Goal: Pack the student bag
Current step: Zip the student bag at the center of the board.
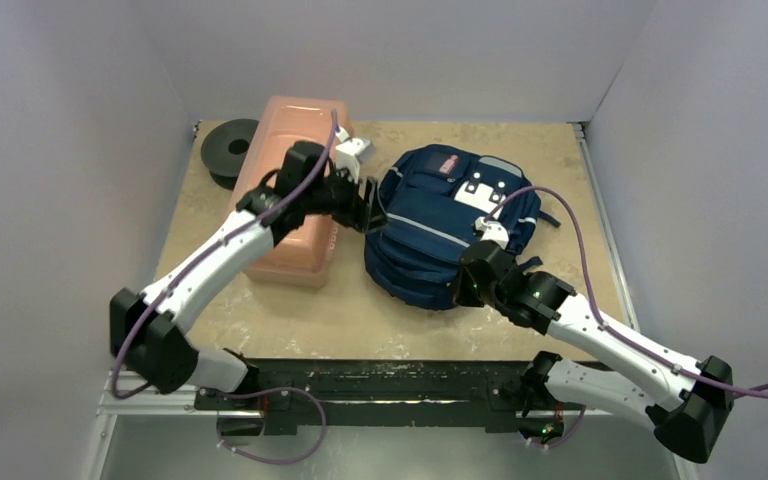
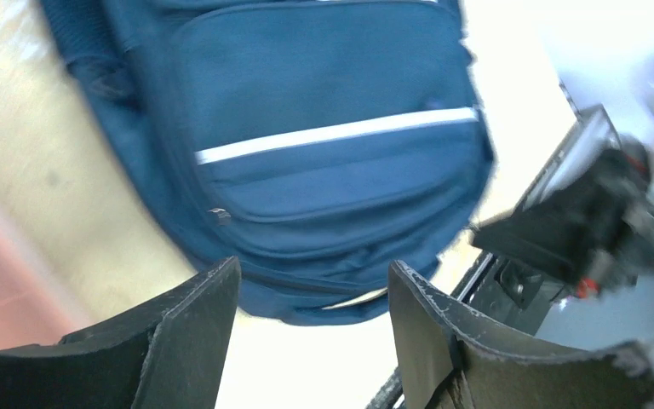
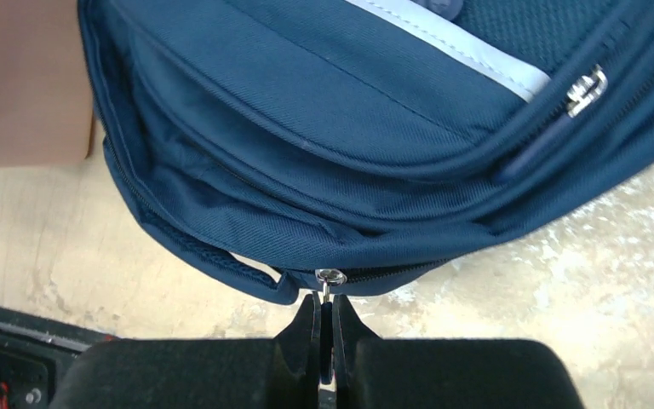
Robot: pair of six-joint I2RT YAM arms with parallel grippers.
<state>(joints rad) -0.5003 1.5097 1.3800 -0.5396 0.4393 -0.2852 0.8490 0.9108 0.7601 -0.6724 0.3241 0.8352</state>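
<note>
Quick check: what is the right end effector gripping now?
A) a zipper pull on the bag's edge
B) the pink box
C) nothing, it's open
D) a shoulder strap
A: the right wrist view shows the right end effector shut on the zipper pull at the edge of the student bag.

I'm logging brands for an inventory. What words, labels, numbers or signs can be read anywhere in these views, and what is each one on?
No text can be read in any view.
Red and white patch on the navy backpack: too small to read.
White piece with dark dots on the backpack: no legible characters.
Pink plastic box and black spool: no markings visible.
</note>
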